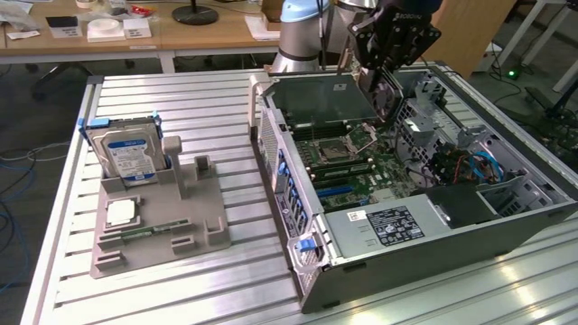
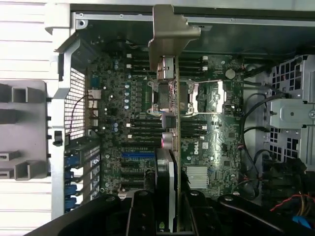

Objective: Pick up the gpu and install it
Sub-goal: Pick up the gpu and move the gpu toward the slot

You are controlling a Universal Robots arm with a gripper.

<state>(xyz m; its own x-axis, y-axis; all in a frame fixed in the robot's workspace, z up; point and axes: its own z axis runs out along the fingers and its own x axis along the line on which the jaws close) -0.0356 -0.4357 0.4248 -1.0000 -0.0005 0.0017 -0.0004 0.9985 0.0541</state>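
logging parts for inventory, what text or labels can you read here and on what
"ROBOTIQ": on the gripper, which holds the gpu.
"DELL": on the motherboard.
Power supply label: print too small to read.
Hard drive label: too blurred to read.

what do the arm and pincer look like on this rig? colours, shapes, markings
The arm is a silver-grey cylindrical tube with a light blue cap at its joint. The pincer is black, boxy and angular, with white lettering on its body. In the wrist view its fingers are black, with rounded, knuckle-like links.
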